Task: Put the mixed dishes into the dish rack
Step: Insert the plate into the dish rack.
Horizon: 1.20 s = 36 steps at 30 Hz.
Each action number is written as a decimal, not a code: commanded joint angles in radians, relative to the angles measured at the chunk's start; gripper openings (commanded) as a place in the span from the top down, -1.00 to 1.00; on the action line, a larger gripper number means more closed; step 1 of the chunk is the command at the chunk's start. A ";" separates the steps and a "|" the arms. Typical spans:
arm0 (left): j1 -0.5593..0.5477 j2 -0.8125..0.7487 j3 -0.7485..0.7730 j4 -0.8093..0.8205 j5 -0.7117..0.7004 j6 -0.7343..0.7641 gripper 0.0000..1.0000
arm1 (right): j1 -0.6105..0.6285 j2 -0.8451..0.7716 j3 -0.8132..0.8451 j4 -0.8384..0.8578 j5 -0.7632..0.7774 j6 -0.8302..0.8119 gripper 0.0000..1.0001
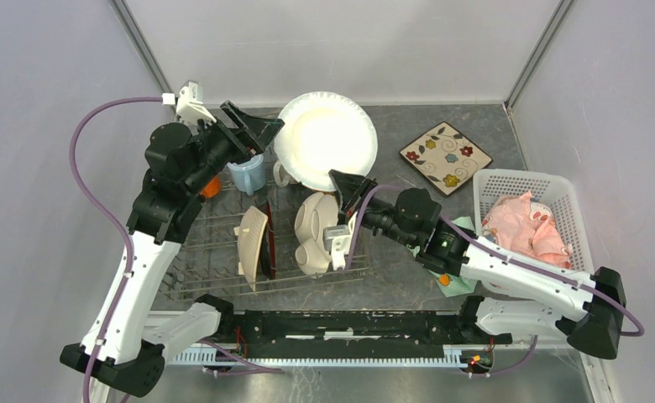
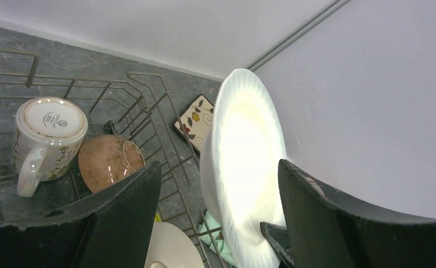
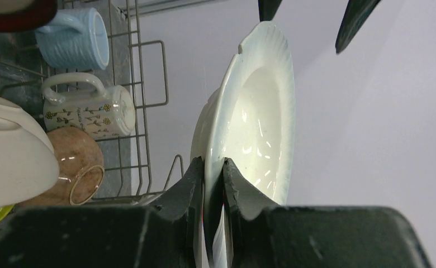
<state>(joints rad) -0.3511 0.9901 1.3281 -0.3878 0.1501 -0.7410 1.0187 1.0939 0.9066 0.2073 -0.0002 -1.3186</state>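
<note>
A white plate [image 1: 326, 137] stands on edge above the back of the dish rack [image 1: 215, 256]. My right gripper [image 1: 342, 179] [image 3: 214, 164] is shut on its lower rim. My left gripper [image 1: 261, 134] [image 2: 218, 164] is open at the plate's left rim, and the white plate [image 2: 243, 156] stands between its spread fingers [image 2: 121, 212] without being clamped. In the rack are a light-blue mug [image 1: 248, 175], an orange mug [image 1: 212, 186], a white patterned mug [image 2: 48, 137], a tan bowl [image 2: 108, 162], a woven tan plate [image 1: 251, 242], a red-rimmed plate [image 1: 267, 239] and a cream three-section plate [image 1: 316, 231].
A flowered square tile [image 1: 446, 157] lies at the back right. A white perforated basket [image 1: 485, 189] holding a pink cloth [image 1: 526, 225] stands at the right. A teal cloth [image 1: 456, 284] lies under the right arm. Grey walls close in on both sides.
</note>
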 commanded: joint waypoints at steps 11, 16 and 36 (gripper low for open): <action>-0.005 -0.031 -0.032 -0.002 0.076 -0.037 -0.13 | 0.136 0.011 0.090 0.193 0.054 -0.195 1.00; -0.005 -0.052 -0.068 0.032 0.133 -0.044 0.44 | 0.144 0.026 0.089 0.192 0.041 -0.195 1.00; -0.005 -0.186 -0.107 0.187 0.113 -0.150 0.96 | 0.144 0.020 -0.021 0.187 0.002 -0.049 0.17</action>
<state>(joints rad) -0.3393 0.8558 1.2140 -0.3264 0.2398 -0.8047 1.1664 1.1397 0.9009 0.2955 0.0040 -1.4097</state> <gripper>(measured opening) 0.055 0.372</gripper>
